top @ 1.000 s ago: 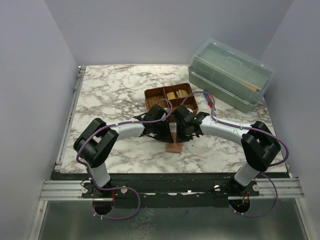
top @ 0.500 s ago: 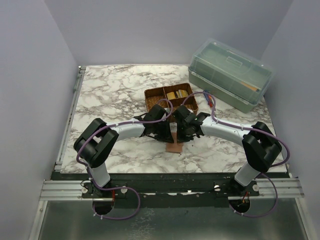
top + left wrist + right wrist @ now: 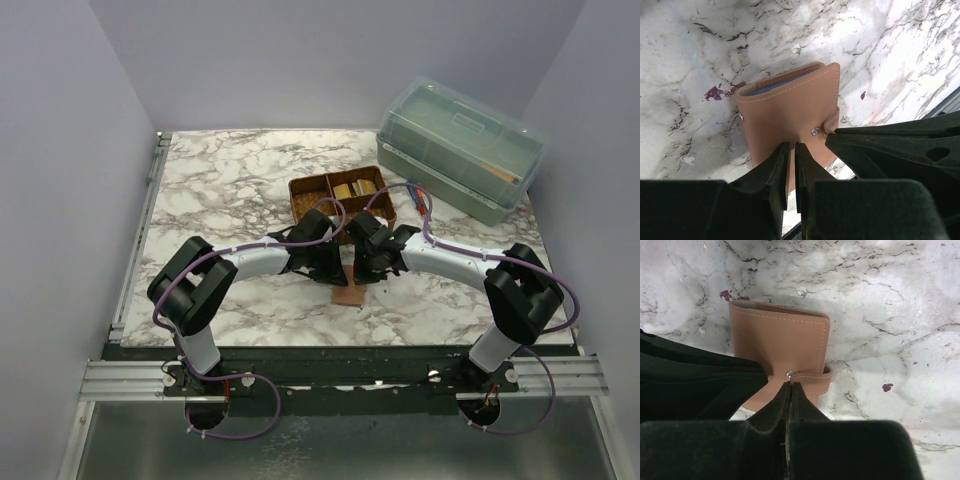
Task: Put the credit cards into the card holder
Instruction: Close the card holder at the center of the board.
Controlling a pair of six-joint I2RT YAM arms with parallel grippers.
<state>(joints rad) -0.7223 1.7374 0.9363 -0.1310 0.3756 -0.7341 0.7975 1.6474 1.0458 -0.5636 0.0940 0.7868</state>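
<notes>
Tan leather holder (image 3: pixel 790 107) lies closed on the marble desk (image 3: pixel 700 45), directly beneath both grippers, with its tab (image 3: pixel 812 376) unsnapped from the cover. The left gripper (image 3: pixel 791 150) has its fingers at a narrow slit with nothing visible between them. Its tips rest on the cover just beside the stud (image 3: pixel 815 131), probably to pin the holder flat. The right gripper (image 3: pixel 789 389) has its fingers pressed together, tip at the stud; whether it pinches the tab cannot be told. Both arms reach forward and bend inward, wrists tipped down, meeting nose to nose over the holder. A bluish edge (image 3: pixel 771 88) shows in the fold ahead of the left gripper. No loose cards are visible near either gripper.
</notes>
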